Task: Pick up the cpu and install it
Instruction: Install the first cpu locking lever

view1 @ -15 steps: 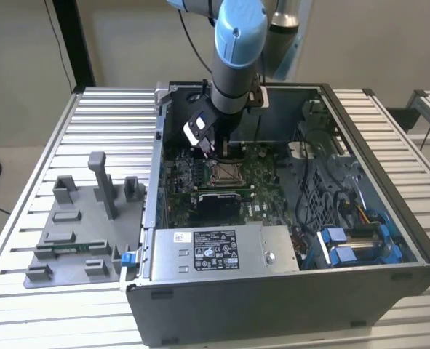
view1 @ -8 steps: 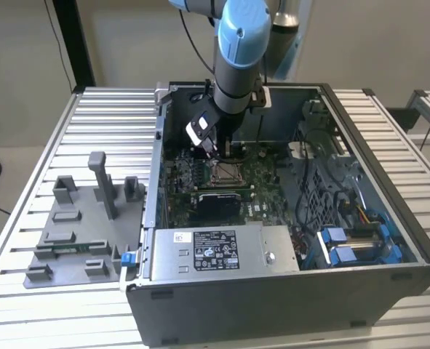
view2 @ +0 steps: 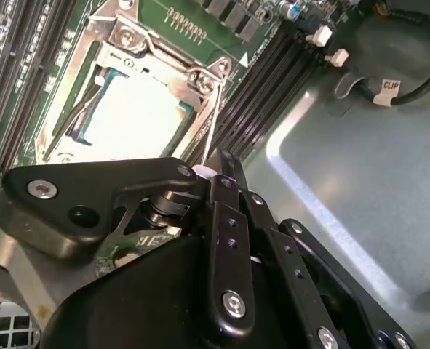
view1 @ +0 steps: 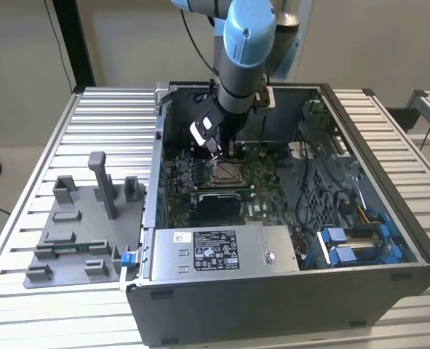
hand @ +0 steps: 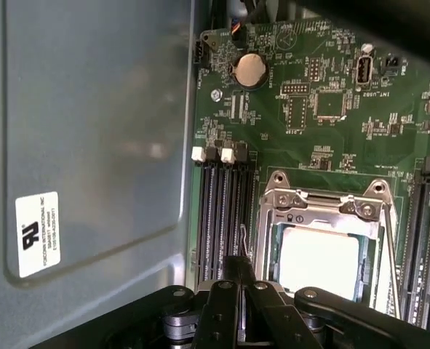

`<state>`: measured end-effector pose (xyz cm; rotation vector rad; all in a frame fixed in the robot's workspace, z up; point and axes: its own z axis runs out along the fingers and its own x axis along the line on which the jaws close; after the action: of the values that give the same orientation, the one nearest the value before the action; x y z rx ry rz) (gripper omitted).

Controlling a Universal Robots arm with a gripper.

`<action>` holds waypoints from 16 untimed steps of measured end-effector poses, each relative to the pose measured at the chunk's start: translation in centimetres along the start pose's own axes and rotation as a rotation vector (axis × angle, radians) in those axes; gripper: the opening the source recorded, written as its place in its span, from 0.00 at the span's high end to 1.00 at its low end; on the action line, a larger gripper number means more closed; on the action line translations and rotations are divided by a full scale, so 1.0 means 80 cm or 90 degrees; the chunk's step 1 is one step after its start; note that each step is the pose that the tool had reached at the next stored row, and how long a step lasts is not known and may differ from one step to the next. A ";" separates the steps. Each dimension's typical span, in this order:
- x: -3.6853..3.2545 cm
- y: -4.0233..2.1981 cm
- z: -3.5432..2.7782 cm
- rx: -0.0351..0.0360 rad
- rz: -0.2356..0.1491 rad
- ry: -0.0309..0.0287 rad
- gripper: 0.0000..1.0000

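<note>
- The arm (view1: 240, 51) is seen reaching down into the open computer case (view1: 273, 298), which lies on the slatted desk (view1: 98, 109).
- The hand (view1: 228, 149) is held low over the motherboard (view1: 262, 182). In the exterior view it is just at 12 o'clock of the socket (view1: 224, 173).
- The hand's fingers are seen drawn together in both wrist views (view2: 222, 163) (hand: 240, 265), with no gap between them. Whether anything thin is pinched there cannot be told.
- The cpu (view2: 138, 120) (hand: 320, 262) is not carried. It lies flat in the socket, pale metal top upward, ringed by the socket's metal frame (hand: 324, 200).
- The fingertips are placed just beside one edge of that frame, between it and the black memory slots (hand: 222, 211).
- A thin lever wire (view2: 211, 138) is seen running along the frame's side to the fingertips.
- A round coin battery (hand: 249, 70) is mounted on the board, well apart from the socket.
- In the exterior view, a grey fixture tray (view1: 76, 240) is set on the desk at 9 o'clock of the case. A power supply (view1: 222, 251) is fitted at 6 o'clock of the socket.
</note>
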<state>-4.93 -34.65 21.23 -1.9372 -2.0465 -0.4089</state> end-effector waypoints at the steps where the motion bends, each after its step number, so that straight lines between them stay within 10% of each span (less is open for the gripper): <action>1: 0.0000 0.0012 0.0000 0.0000 0.000 0.0000 1.00; 16: -0.0018 0.0112 0.0019 0.0000 0.000 0.0000 1.00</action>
<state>-4.03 -34.67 21.04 -1.9372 -2.0466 -0.4089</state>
